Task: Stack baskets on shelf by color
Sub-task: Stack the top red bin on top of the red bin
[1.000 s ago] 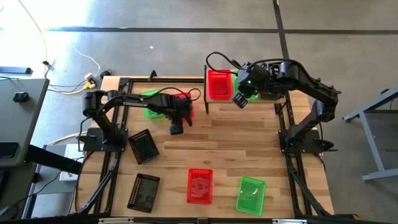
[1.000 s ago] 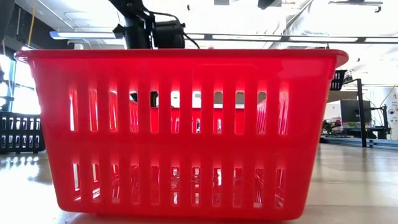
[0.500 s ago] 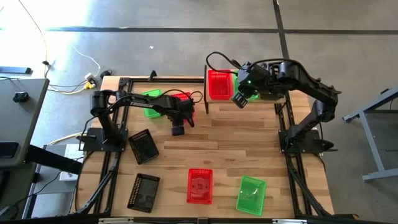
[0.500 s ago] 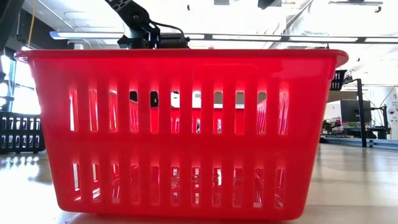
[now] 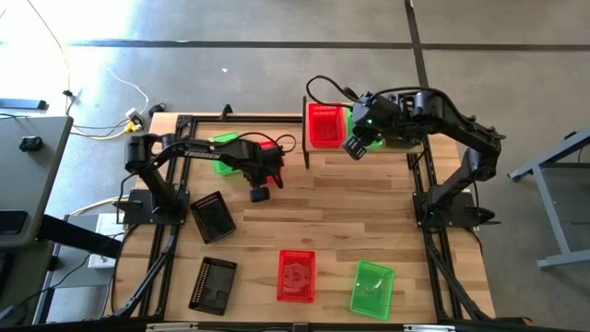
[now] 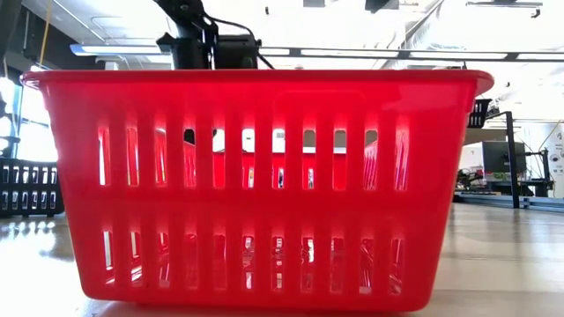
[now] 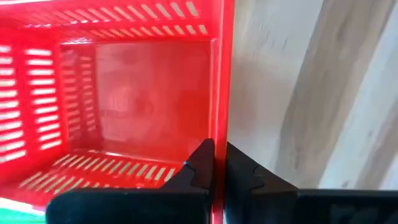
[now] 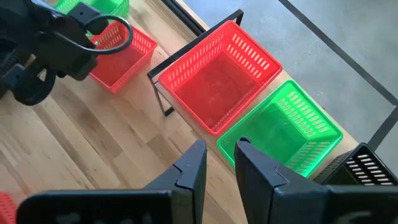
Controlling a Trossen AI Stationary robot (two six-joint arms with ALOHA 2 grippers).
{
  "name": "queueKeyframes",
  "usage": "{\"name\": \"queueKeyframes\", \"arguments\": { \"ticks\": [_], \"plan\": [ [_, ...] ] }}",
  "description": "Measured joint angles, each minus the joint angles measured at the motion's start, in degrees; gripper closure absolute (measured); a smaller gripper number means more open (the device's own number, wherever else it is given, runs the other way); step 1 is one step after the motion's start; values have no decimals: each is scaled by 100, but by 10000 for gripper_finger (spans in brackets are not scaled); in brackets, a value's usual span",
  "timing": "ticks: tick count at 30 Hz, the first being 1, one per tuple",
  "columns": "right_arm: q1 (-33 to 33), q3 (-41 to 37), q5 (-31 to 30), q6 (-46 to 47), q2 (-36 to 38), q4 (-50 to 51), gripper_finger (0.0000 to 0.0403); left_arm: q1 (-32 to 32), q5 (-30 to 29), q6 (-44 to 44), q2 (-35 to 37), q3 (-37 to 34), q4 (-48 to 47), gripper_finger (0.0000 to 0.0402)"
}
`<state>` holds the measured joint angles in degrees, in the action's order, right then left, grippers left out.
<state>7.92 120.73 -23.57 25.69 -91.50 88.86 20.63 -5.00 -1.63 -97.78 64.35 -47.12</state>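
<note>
My left gripper [image 7: 216, 167] is at the far left of the table, shut on a red basket [image 5: 271, 145] that stands next to a green basket [image 5: 222, 150]. My right gripper [image 8: 217, 163] hangs open and holds nothing, above the shelf [image 8: 186, 50]. On the shelf a red basket [image 8: 217, 81] stands beside a green basket [image 8: 281, 134] and a black basket [image 8: 367, 167]. Toward the near edge of the table lie two black baskets [image 5: 212, 218] [image 5: 214, 284], a red basket [image 5: 296, 275] and a green basket [image 5: 372, 288]. My left gripper pinches the top rim of one side wall [image 7: 219, 124] of the red basket. One finger [image 7: 200, 163] is inside the basket and the other finger [image 7: 241, 169] is outside. The fingers come from above, pointing down. The basket is upright, its open side up.
The red basket on the near table fills the low view [image 6: 256, 185]. A black basket [image 6: 26, 187] shows at its left. Bare table [image 5: 350, 212] lies between the far baskets and the near ones. Black frame rails [image 5: 429, 249] run along the table's sides.
My left arm has shifted a little above the red basket at the far left. The basket stands where it was.
</note>
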Motion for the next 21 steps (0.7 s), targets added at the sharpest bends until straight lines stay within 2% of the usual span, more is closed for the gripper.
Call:
{"name": "queueKeyframes", "arguments": {
  "ticks": [11,21],
  "plan": [
    [0,-5,-64,262,0,4,334,-133,1,557,1268,1,-443,400],
    [0,-7,-412,540,-2,2,334,-147,-348,662,2594,51,-176,401]
  ]
}}
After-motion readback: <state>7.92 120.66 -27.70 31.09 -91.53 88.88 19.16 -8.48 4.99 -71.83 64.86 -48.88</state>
